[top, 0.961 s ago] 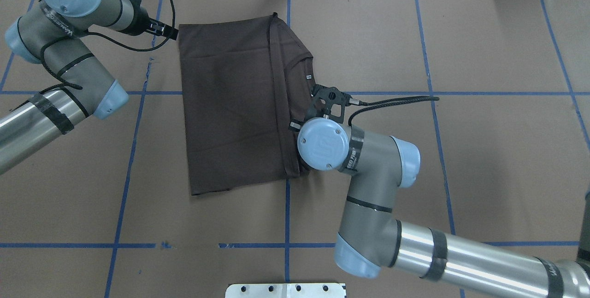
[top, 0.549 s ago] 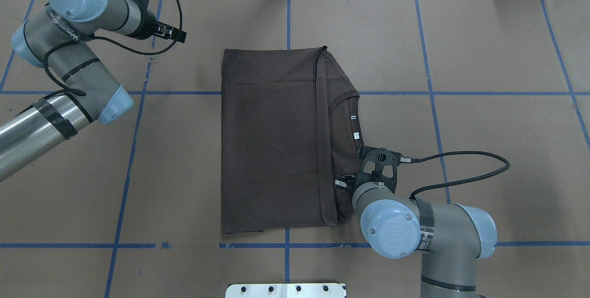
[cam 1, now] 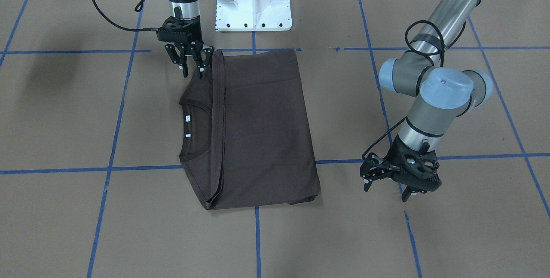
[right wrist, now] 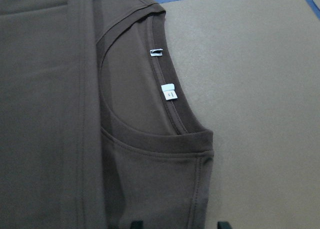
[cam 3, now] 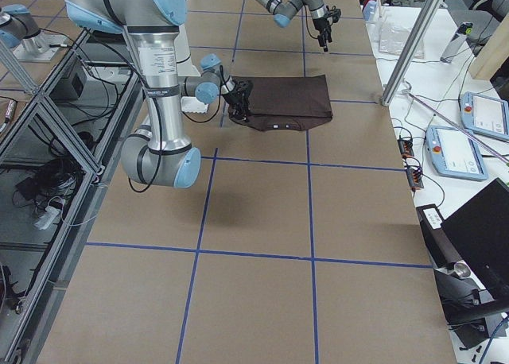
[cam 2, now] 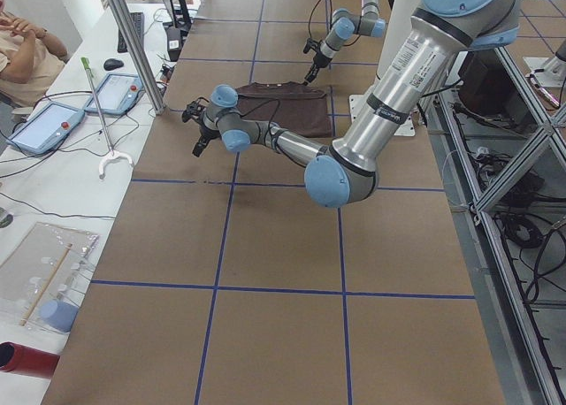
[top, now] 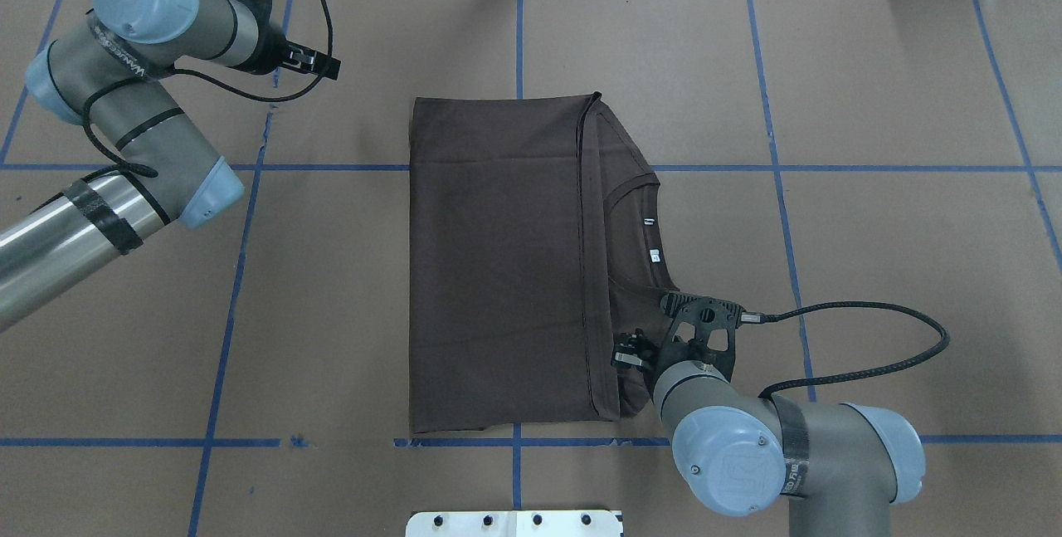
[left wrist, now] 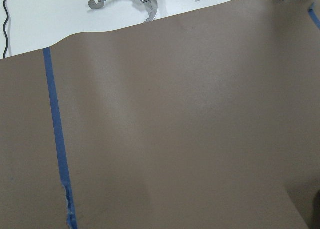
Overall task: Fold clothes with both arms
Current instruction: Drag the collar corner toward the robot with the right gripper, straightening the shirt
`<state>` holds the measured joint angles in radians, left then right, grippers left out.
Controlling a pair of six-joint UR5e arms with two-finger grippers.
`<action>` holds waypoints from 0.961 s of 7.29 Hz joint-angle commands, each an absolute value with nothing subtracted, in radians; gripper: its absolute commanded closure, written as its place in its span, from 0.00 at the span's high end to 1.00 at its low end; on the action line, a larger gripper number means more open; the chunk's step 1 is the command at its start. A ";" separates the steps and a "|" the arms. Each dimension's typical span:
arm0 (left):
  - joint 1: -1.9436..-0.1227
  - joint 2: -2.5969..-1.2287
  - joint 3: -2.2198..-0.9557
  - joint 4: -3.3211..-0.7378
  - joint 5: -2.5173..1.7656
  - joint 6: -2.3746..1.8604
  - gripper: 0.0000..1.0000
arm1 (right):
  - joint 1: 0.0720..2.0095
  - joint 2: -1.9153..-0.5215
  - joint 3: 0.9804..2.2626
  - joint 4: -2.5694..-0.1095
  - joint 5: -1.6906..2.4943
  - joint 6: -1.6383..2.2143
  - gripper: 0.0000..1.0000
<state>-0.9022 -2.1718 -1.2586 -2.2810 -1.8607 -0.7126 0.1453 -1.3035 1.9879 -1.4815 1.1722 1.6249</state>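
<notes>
The dark brown T-shirt (top: pixel 498 255) lies folded flat in the middle of the table (top: pixel 871 105), the right gripper (cam 1: pixel 191 71) standing with jaws apart at the shoulder corner nearest the robot, and the left gripper (cam 1: pixel 385 192), also spread, hangs apart from the far hem corner

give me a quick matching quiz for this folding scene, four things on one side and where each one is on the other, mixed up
Things:
1. T-shirt
2. left end effector
3. right end effector
4. white labels

Places:
A. over the bare table, apart from the garment
B. inside the collar
C. lying folded flat on the table
D. open at the garment's shoulder corner, on the robot-base side

Pairs: 1-C, 2-A, 3-D, 4-B
</notes>
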 commanded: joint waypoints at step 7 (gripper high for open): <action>-0.899 -2.161 -1.261 -2.281 -1.861 -0.713 1.00 | -0.044 -1.282 1.999 -1.471 1.029 1.302 0.74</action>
<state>-0.8989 -2.1658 -1.2603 -2.2810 -1.8607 -0.7132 -0.0216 -1.2833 1.9995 -1.4715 1.0461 1.3076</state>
